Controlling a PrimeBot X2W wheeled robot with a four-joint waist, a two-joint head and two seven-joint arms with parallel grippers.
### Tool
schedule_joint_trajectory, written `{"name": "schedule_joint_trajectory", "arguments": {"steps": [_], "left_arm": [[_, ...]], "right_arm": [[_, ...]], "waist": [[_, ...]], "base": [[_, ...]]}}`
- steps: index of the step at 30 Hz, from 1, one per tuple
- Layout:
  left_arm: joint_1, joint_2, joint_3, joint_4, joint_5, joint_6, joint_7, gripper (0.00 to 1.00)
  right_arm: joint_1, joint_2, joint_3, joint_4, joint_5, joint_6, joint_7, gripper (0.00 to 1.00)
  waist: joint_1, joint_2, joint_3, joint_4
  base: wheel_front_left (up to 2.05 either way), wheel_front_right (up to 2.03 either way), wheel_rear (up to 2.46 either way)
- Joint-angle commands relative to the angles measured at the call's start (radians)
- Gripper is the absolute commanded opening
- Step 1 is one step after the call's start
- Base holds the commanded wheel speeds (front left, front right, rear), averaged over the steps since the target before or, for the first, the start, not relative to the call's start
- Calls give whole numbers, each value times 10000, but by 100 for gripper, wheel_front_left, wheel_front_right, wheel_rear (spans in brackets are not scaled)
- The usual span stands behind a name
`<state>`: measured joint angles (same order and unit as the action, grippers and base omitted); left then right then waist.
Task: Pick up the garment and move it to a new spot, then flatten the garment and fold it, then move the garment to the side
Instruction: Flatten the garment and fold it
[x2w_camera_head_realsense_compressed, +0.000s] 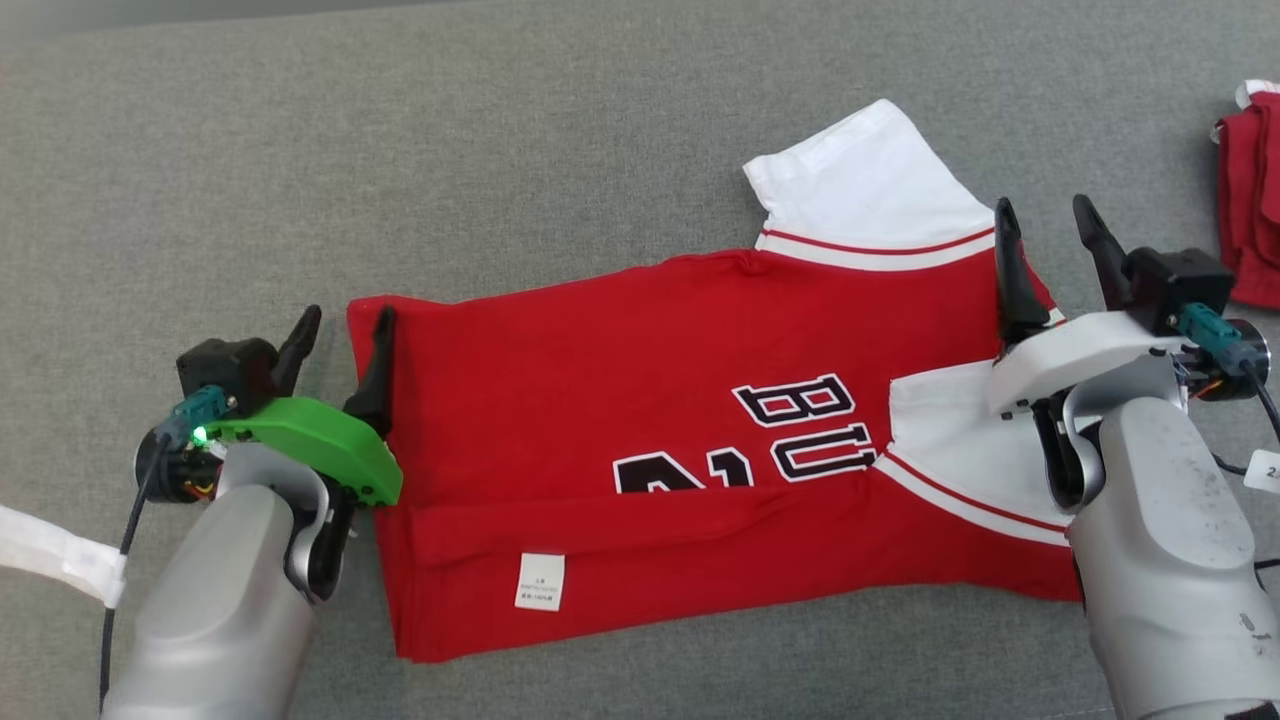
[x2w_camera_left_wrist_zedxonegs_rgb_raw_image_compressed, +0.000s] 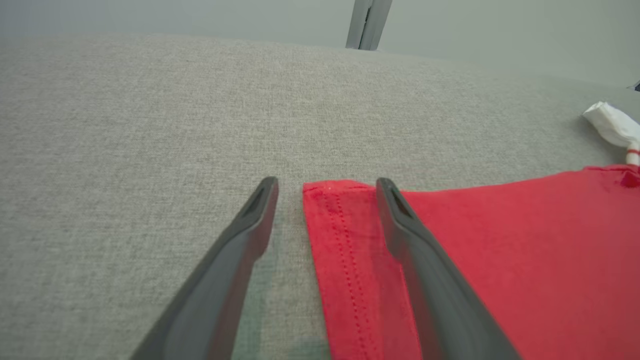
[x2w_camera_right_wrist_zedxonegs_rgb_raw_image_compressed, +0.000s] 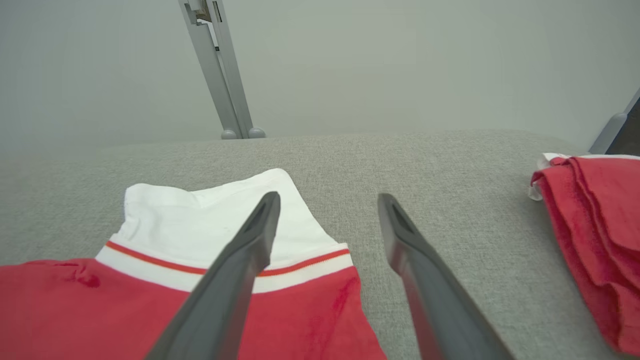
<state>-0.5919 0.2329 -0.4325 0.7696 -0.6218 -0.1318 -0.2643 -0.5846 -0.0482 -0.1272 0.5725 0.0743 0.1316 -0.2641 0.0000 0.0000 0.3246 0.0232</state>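
Garment (x2w_camera_head_realsense_compressed: 620, 380), centre frame: likely light, limp, slippery-soft. Pinch doubled corners at its left edge. Left tool (x2w_camera_head_realsense_compressed: 347, 320), right tool (x2w_camera_head_realsense_compressed: 1044, 208): both spread, empty.

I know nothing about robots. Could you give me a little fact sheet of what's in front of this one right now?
surface: grey fabric top
garment: red jersey lying flat, near edge folded over, white label showing
sleeve: white sleeve spread out on the far side
left claw: open, straddling the jersey's hem, holding nothing
right claw: open at the shoulder end, holding nothing
also there: another red cloth at the right
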Motion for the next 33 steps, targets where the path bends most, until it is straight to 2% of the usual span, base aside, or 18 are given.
{"name": "schedule_joint_trajectory", "arguments": {"steps": [1,7,8,9,10,13,21,30,31,32,33], "left_arm": [[-283,72,-164,237,-194,22,9,100],[-626,-19,-731,764,-720,22,18,100],[-648,-11,-786,802,-788,22,21,83],[-695,14,-822,829,-863,22,26,5],[-715,23,-875,827,-891,22,26,0],[-780,24,-1053,640,-927,22,24,0],[-1126,106,-1174,-637,-854,22,7,0],[-1284,-41,-1455,-1417,-1083,22,9,0],[-1273,-55,-1484,-1444,-1123,22,7,0],[-1271,-54,-1497,-1459,-1129,22,7,0],[-1254,-65,-1519,-1466,-1149,22,7,0]], "right_arm": [[-248,-52,4,131,-83,-21,2,100],[-862,-49,112,505,-510,-21,2,100],[-961,-49,135,573,-641,-21,2,100],[-1118,-48,136,702,-787,-21,2,100],[-1262,-52,99,885,-935,-21,2,100],[-1851,-51,-76,1478,-1343,-21,85,100],[-4006,-45,-849,3221,-2868,-21,1957,100],[-5339,-49,-1818,4093,-3962,-21,3189,100],[-5363,-49,-1905,4281,-4000,-21,3367,76],[-5349,-45,-1972,4401,-4031,-16,3434,45],[-5280,-35,-1972,4546,-4099,-15,3436,24]], "waist": [[0,0,370,-96],[0,0,585,-105],[0,0,609,-101],[0,0,637,-88],[0,0,664,-61],[0,0,769,55],[0,0,1394,739],[0,0,2051,1324],[0,0,2062,1351],[0,0,2065,1366],[0,0,2051,1376]], "base": [[0,0,0],[0,0,0],[0,0,0],[0,0,0],[0,0,0],[0,0,0],[0,0,0],[0,0,0],[0,0,0],[0,0,0],[0,0,0]]}}
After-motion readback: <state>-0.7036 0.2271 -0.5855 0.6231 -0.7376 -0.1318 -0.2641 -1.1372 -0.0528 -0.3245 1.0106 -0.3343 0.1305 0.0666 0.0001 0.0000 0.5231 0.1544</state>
